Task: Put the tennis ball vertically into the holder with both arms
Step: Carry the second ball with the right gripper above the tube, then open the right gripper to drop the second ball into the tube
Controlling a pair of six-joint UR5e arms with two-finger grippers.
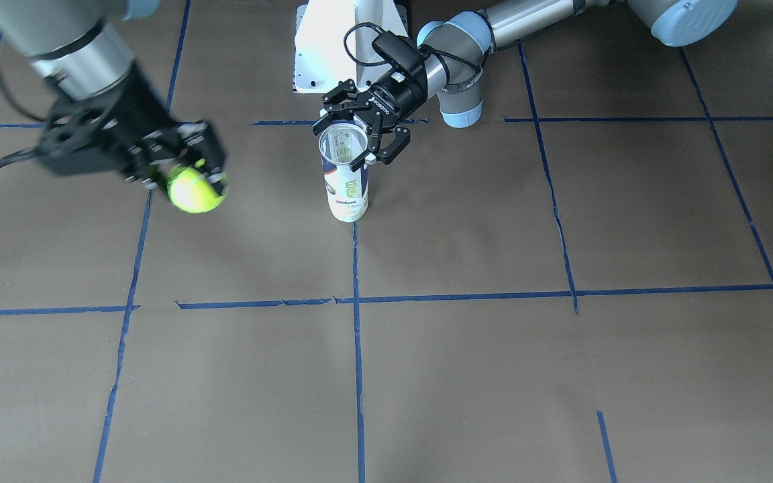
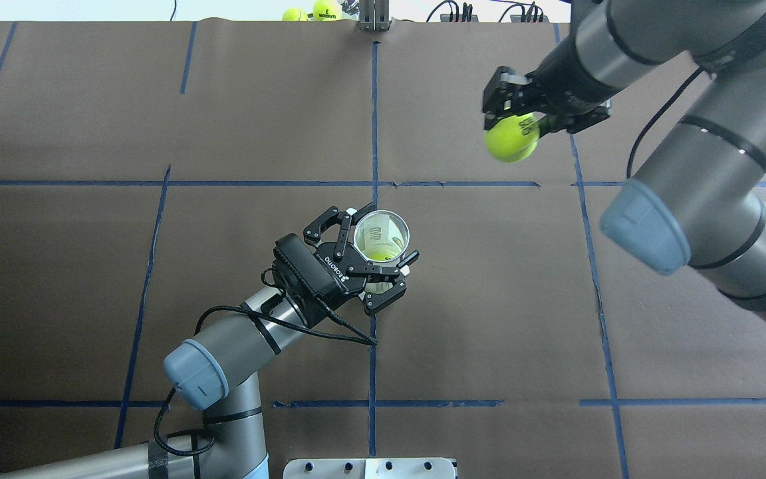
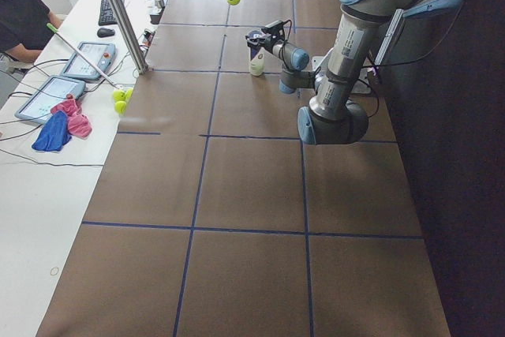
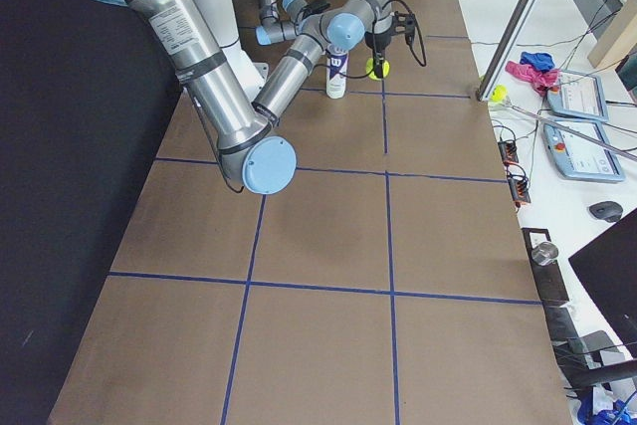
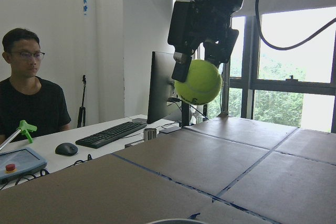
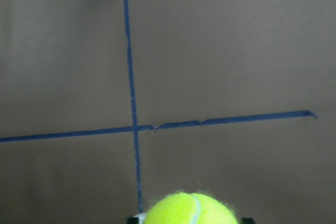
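While clamped in the right gripper (image 2: pixel 512 126) above the table's far right, well apart from the holder (image 2: pixel 382 243), tennis ball (image 2: pixel 511 138) looks light, springy, felt-grippy; best pinched across its middle. Left gripper (image 2: pixel 373 256) open around the upright holder's rim, thin and probably crushable.

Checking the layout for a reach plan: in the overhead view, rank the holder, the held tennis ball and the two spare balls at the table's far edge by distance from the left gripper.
1. Holder, between the left gripper's fingers.
2. Tennis ball, upper right, in the right gripper.
3. Spare balls, far edge, top.
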